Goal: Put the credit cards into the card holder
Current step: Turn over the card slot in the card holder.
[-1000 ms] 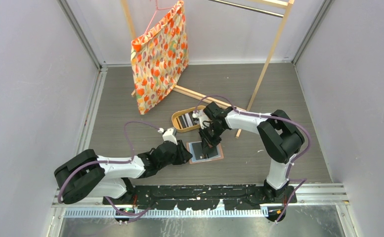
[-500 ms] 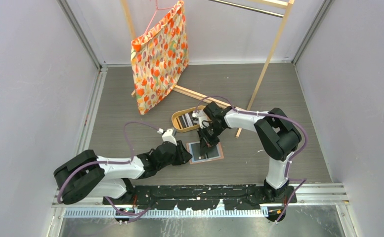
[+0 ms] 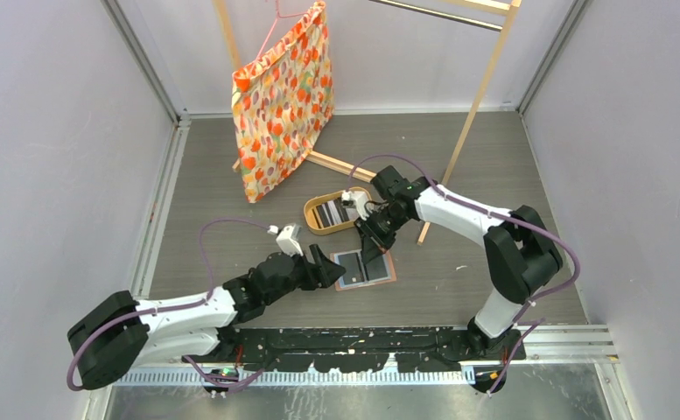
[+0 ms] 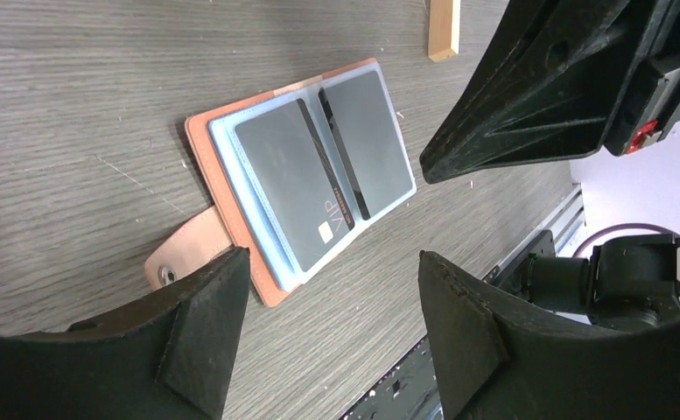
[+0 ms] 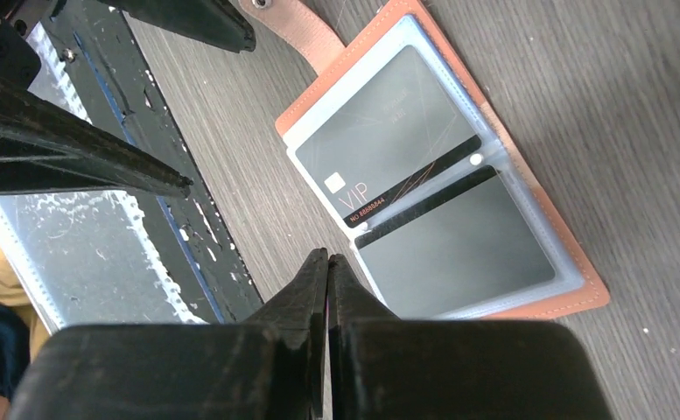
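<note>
Backing off the open wallet (image 3: 364, 268) on the tabletop (image 3: 231, 175) (two cards (image 4: 288, 188) are sitting in its pockets), the left hand (image 4: 332, 262) is letting go while the right hand (image 5: 327, 259) is lifting away, clenched empty.

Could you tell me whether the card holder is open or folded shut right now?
Open: the card holder lies spread flat, its snap tab undone, with two grey cards showing in its pockets.
</note>
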You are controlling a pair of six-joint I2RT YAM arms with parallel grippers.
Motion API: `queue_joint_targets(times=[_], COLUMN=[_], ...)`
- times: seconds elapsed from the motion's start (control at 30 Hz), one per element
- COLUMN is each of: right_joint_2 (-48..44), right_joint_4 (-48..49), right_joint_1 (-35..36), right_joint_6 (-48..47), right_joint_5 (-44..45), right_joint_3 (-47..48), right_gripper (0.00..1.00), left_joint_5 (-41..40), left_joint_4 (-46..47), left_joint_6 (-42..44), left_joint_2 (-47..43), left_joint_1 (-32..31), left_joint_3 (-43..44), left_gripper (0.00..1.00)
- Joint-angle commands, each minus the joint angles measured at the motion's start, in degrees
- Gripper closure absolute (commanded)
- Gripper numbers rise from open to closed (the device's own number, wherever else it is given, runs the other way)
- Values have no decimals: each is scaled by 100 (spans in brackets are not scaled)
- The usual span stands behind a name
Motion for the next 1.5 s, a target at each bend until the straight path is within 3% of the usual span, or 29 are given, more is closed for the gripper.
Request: queue_joint_targets(times=[0.0, 0.13, 0.37, 0.9, 1.47], right_joint_2=[281, 718, 1168, 1512, 1515], right_joint_4=[116, 487, 561, 484, 395], right_joint_1=[4, 10, 14, 15, 14], right_joint_6=[182, 983, 1307, 1607, 1510], right_joint_5=[-304, -143, 395, 596, 471], right_joint_3=[87, 139, 176, 271, 308], right_gripper=[96, 98, 99, 99, 99], left_joint_5=[286, 429, 533, 377, 361], left_joint_4=[771, 1347, 2051, 1685, 2108], left_joint_6=[-31, -144, -324, -231, -191], left_joint_2=[32, 430, 1278, 1310, 1916], left_joint_1=[44, 44, 44, 44, 62], left_joint_3=[-193, -208, -191, -84, 29], left_gripper=[28, 30, 39, 54, 56])
